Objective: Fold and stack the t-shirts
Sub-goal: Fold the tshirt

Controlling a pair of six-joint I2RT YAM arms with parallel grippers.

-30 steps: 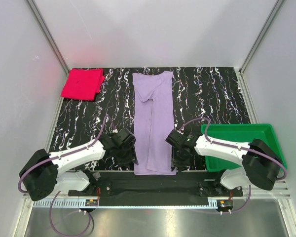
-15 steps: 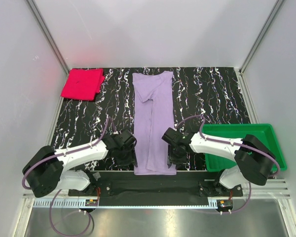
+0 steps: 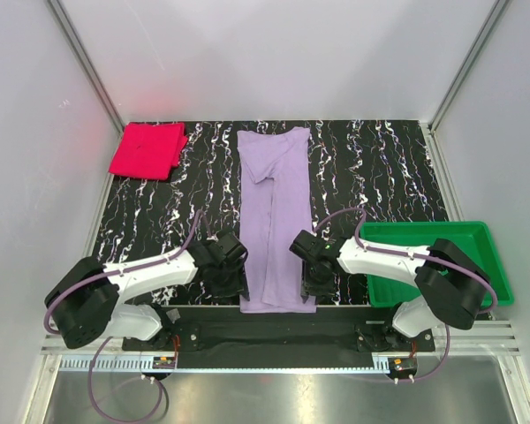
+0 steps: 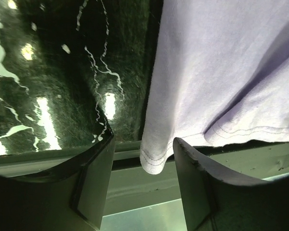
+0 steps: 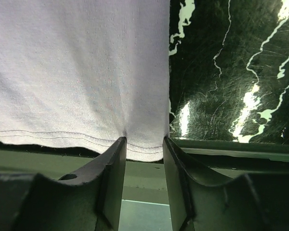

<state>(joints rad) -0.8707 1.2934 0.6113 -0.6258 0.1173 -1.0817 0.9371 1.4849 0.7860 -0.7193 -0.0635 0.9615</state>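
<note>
The pale lavender t-shirt (image 3: 274, 212) lies folded lengthwise as a long strip down the middle of the table, its hem at the near edge. The pink-red t-shirt (image 3: 147, 149) lies as a folded square at the back left. My left gripper (image 3: 230, 281) is open at the hem's left near corner. In the left wrist view that corner (image 4: 154, 161) sits between the fingers of the left gripper (image 4: 143, 173). My right gripper (image 3: 316, 281) is open at the right near corner. In the right wrist view its fingers (image 5: 111, 168) straddle the hem (image 5: 144, 149), one tip touching puckered cloth.
A green plastic tray (image 3: 442, 243) stands at the near right, beside the right arm. The black marbled table (image 3: 371, 168) ends in a pale rail just below the hem. Grey walls close in the back and both sides.
My right gripper has barely moved at the shirt's right near corner. My left gripper has barely moved at the left near corner. The shirts have not moved.
</note>
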